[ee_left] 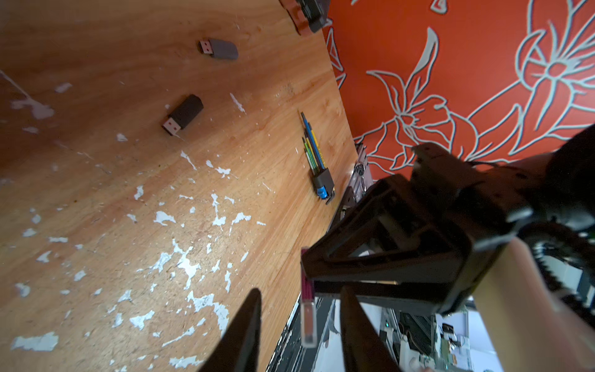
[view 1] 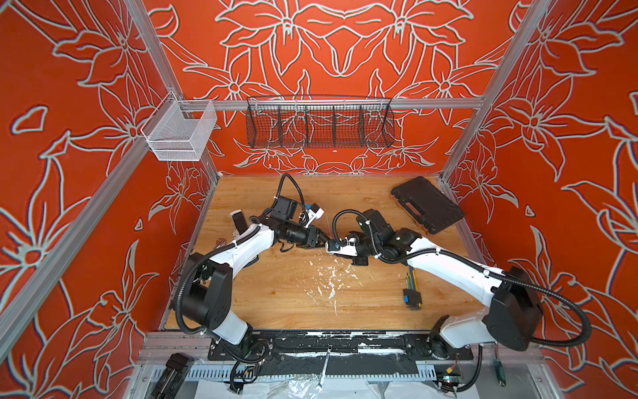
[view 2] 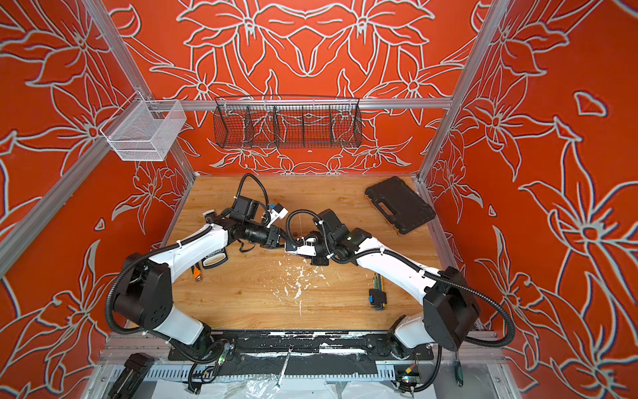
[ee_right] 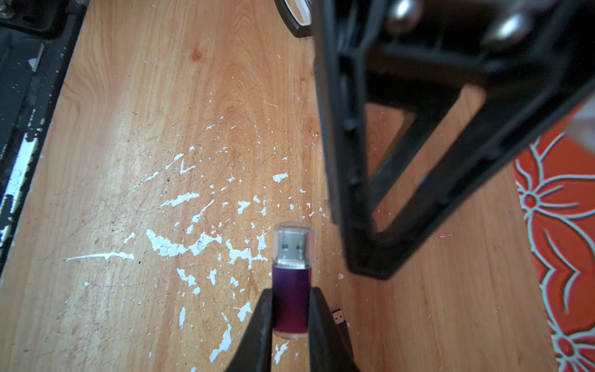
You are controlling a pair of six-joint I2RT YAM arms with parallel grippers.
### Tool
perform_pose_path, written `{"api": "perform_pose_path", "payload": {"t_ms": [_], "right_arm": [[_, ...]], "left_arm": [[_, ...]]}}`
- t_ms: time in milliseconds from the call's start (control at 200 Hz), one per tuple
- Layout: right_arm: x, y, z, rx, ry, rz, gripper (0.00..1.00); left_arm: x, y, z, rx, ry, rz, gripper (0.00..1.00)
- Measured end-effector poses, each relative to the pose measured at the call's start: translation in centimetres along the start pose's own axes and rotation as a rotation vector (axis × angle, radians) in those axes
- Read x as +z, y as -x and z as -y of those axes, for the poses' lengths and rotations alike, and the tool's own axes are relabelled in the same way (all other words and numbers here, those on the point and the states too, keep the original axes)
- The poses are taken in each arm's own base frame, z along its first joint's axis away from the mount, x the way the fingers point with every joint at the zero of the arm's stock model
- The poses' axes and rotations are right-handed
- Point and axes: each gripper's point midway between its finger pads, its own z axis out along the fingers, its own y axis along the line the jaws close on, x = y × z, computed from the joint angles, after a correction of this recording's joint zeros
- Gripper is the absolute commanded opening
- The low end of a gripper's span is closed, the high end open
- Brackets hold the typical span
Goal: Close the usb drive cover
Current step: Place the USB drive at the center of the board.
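The purple usb drive [ee_right: 291, 306] is held above the table by my right gripper [ee_right: 291, 293], which is shut on its body. The clear cover [ee_right: 292, 240] sits over the metal plug, its rim against the purple body. In the left wrist view the usb drive [ee_left: 306, 286] appears edge-on with the cover [ee_left: 308, 322] between the fingers of my left gripper [ee_left: 302, 325]. That gripper is open and neither finger touches the cover. Both top views show the left gripper [view 1: 321, 238] and right gripper [view 1: 330, 243] tip to tip at mid-table, with the drive too small to make out.
Two dark uncapped usb drives [ee_left: 183, 114] [ee_left: 219, 48] lie on the wooden table [view 1: 283, 304], one of them beneath my right fingers. A hex key set [view 1: 412, 292] lies front right, a black case [view 1: 426, 203] back right. Wire baskets [view 1: 319, 126] hang on the back wall.
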Motion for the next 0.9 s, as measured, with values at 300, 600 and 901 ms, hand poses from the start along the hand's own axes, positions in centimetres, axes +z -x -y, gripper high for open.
{"api": "perform_pose_path", "payload": {"t_ms": [300, 600, 901], "right_arm": [[1.6, -5.4, -2.2, 0.069, 0.063, -0.198, 0.16], [4.8, -11.0, -5.3, 0.164, 0.196, -0.408, 0.18], [5.6, -12.1, -4.8, 0.214, 0.187, -0.482, 0.4]], "left_arm": [[-6.1, 1.7, 0.2, 0.148, 0.22, 0.236, 0.46], [-8.3, 1.9, -1.8, 0.167, 0.391, 0.326, 0.45], [-8.6, 1.5, -3.4, 0.147, 0.455, 0.332, 0.45]]}}
